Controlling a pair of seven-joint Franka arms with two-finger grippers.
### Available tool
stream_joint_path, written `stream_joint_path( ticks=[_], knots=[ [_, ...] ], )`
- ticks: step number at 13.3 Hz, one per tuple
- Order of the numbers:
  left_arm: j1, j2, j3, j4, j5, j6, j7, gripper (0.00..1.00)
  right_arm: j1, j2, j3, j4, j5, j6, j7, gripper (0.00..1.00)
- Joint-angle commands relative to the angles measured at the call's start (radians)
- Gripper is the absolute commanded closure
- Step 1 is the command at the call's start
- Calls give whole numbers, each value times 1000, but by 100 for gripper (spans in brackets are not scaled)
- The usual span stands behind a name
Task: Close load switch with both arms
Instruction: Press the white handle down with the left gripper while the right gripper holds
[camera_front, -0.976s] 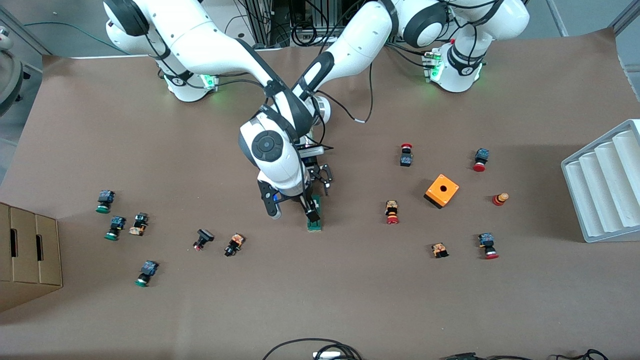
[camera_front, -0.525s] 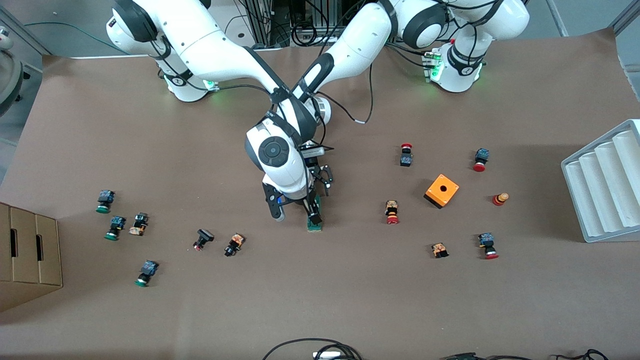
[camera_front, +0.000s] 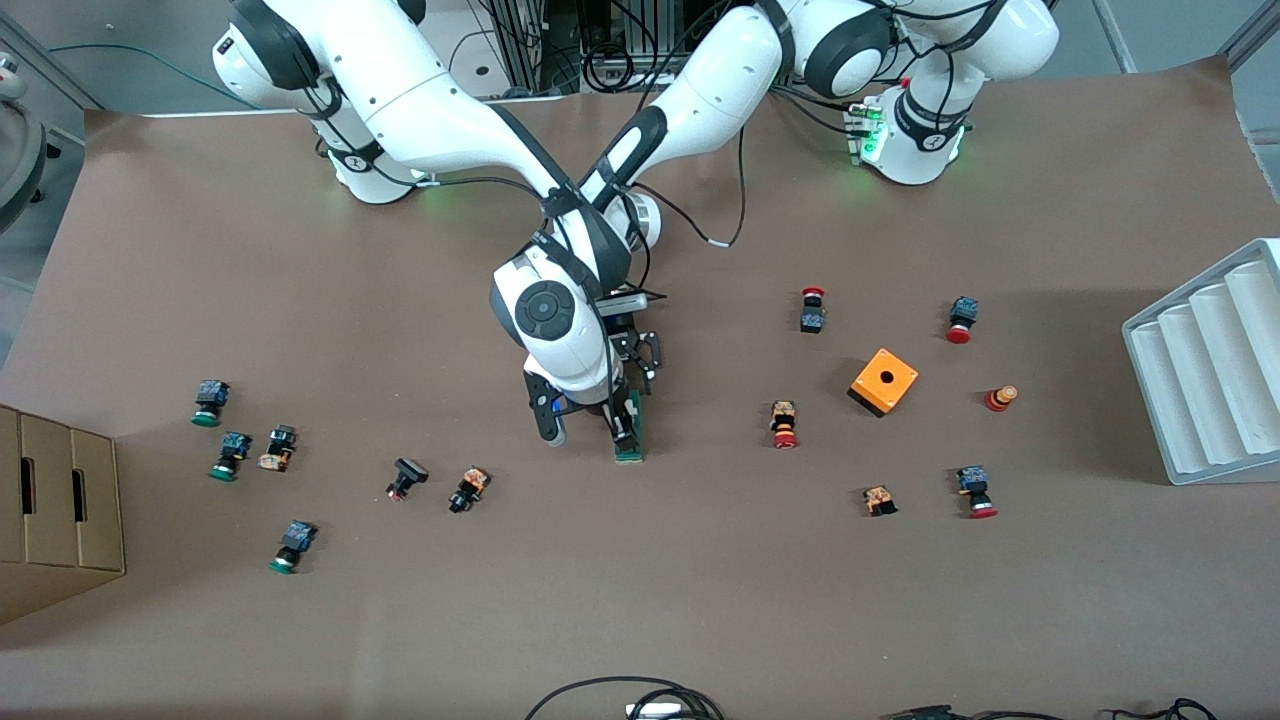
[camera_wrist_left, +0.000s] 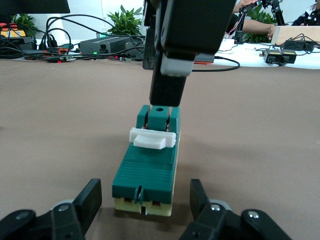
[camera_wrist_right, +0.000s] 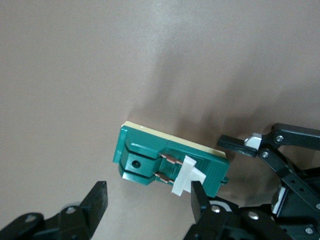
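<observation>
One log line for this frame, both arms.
left tool open, flanking load switch | right tool open over white tab | switch on table

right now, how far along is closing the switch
Done: both grippers are at the switch. In hand: left gripper open astride one end, unclamped; right gripper open, a finger beside the white tab. Left: clamp and press the tab down.

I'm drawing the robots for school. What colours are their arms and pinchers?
Both arms are glossy white with rounded shells and black bands at the joints. The right arm has a round black cap near its wrist. Thin black cables run along the left arm. Each end effector is black, and green lights glow at both bases.
</observation>
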Motion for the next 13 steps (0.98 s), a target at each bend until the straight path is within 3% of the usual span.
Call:
stream_joint_path(
  ticks=[1, 4, 6, 13],
  knots=[
    [4, 23, -3, 36, 10, 4, 0, 25, 14, -8, -7, -39, 28, 48, -5, 23],
    [4, 24, -3, 36, 12, 4, -2, 41, 23, -7, -5, -58, 29, 55, -2, 24],
    [4, 26, -3, 35, 12, 3, -5, 46, 25, -10, -2, -62, 37, 53, 2, 25],
    [4, 26, -9, 33, 8, 1, -8, 49, 45, 0, -1, -72, 72, 73, 4, 27]
  ],
)
